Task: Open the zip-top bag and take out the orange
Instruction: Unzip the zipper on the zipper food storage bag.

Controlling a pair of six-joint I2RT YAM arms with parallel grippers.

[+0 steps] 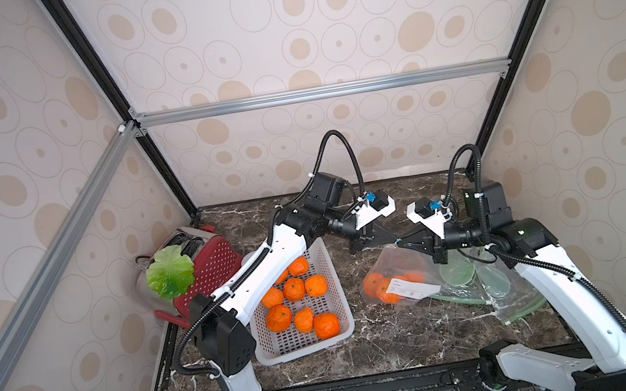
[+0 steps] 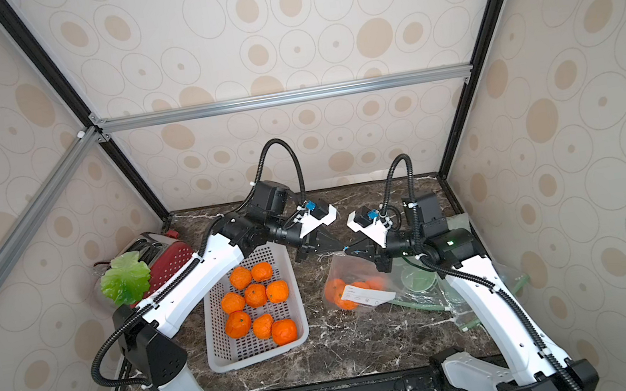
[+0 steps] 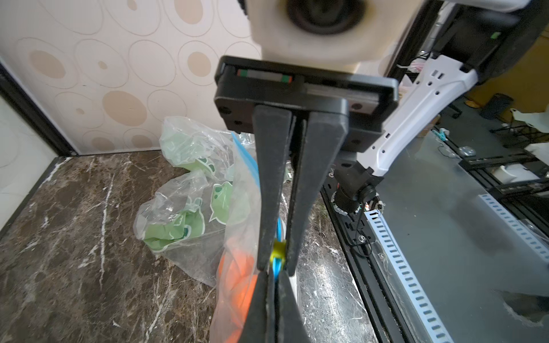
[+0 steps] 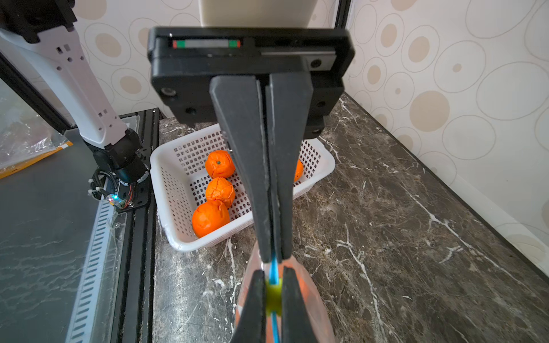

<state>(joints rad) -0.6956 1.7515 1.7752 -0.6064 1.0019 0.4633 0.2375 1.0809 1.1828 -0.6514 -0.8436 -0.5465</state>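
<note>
Zip-top bag [image 1: 395, 262] sits right of centre on the dark marble table [image 1: 387, 341]. It lies between the white basket [image 1: 303, 355] of loose fruit and a heap of green-printed bags [image 3: 175, 234].

- **Look:** clear, crinkled film. A blue zip track [image 4: 273, 268] runs along the mouth, with a yellow slider [image 4: 273, 294] on it. An orange [image 1: 374, 283] shows through the film at the low end, with more orange fruit packed against it; count unclear.
- **Writing:** a white label [image 1: 411, 289] is stuck on the upper face, over the fruit. It carries small dark print, too fine to read. No brand can be made out.
- **Grip:** the left gripper [image 4: 274, 257] is pinched together on the blue track. The right gripper [image 4: 272, 270] is pinched together on the slider, almost tip to tip with the left.
- **Lie:** the zip edge is held up off the table at the back. The track follows the line between the two grippers, side to side across the table. The bag's body slopes down from there toward the front, and the fruit end rests on the marble.
</note>
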